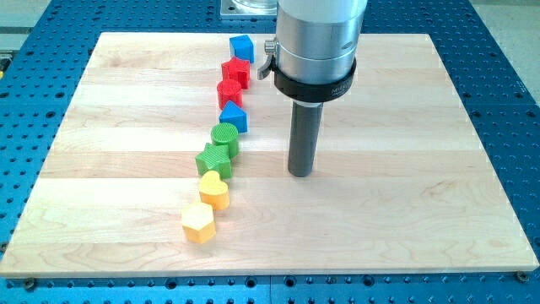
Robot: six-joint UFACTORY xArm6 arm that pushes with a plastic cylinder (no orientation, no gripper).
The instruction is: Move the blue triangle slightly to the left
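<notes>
The blue triangle (pixel 234 117) stands on the wooden board (pixel 118 169) in the middle of a curved line of blocks. My tip (pixel 301 172) rests on the board to the right of the line, below and right of the blue triangle, about level with the green star (pixel 213 159). It touches no block. The line runs from the view's top down: a blue cube (pixel 242 47), a red star (pixel 236 73), a red block (pixel 229 92), the blue triangle, a green cylinder (pixel 225 137), the green star, a yellow heart (pixel 214 189), a yellow hexagon (pixel 198 223).
The arm's grey body (pixel 318 38) hangs over the board's top middle, just right of the blue cube and red star. A blue perforated table (pixel 506 101) surrounds the board on all sides.
</notes>
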